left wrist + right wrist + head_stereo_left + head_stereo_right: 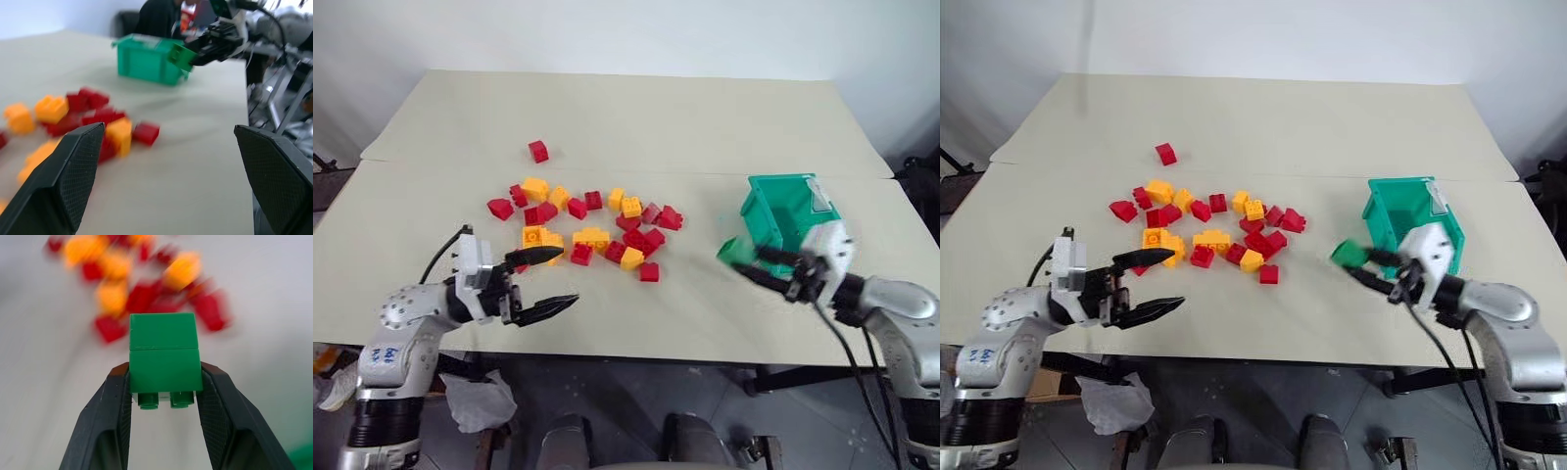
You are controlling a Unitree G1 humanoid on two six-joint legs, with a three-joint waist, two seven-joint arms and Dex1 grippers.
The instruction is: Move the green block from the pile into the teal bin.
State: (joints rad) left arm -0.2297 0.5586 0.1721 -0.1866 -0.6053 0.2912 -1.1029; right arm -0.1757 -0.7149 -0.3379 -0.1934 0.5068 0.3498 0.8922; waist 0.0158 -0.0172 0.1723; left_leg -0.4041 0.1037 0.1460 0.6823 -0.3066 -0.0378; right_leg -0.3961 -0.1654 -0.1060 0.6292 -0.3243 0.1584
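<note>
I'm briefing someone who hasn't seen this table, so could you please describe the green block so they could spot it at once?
Start at the teal bin on the table's right side. Just in front of it, toward the pile, the right gripper holds the green block between its fingers, off the table. It is the only green brick; all the others are red or yellow.

We find the pile [582, 223] at the table's [636, 108] centre, one brick [538, 151] lying apart behind it. The bin [785, 215] stands well to its right. The block [1348, 255] sits between pile and bin, above the tabletop.
</note>
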